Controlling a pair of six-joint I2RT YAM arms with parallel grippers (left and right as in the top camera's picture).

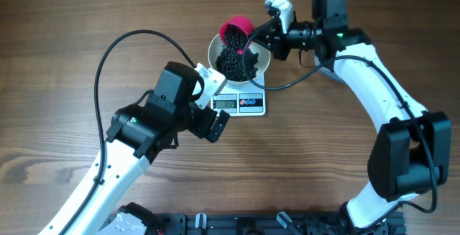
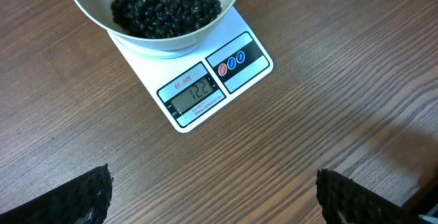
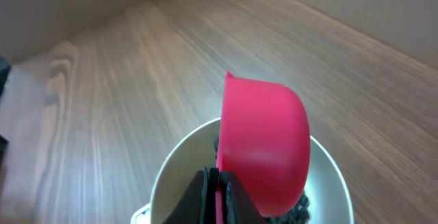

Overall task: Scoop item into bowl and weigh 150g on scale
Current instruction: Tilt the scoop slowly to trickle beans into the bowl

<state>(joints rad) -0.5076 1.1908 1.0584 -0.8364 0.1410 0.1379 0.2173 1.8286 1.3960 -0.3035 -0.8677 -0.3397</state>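
Pouring: right gripper (image 3: 217, 190) clamped on pink plastic scoop (image 3: 263, 148) above round white bowl (image 2: 164, 42) of black beans (image 2: 164, 5) on white rectangular scale (image 2: 205, 80); left gripper (image 2: 212, 196) apart. Next: another, smaller scoop.

One scale (image 2: 147, 65); one white bowl (image 2: 171, 42) on top of the scale; one pink scoop (image 3: 263, 145) above the scale; black beads (image 2: 161, 5) heaped over the scale, too many to count; two robot arms, the left arm (image 1: 136, 131) and the right arm (image 1: 381, 98), one each side of the scale.
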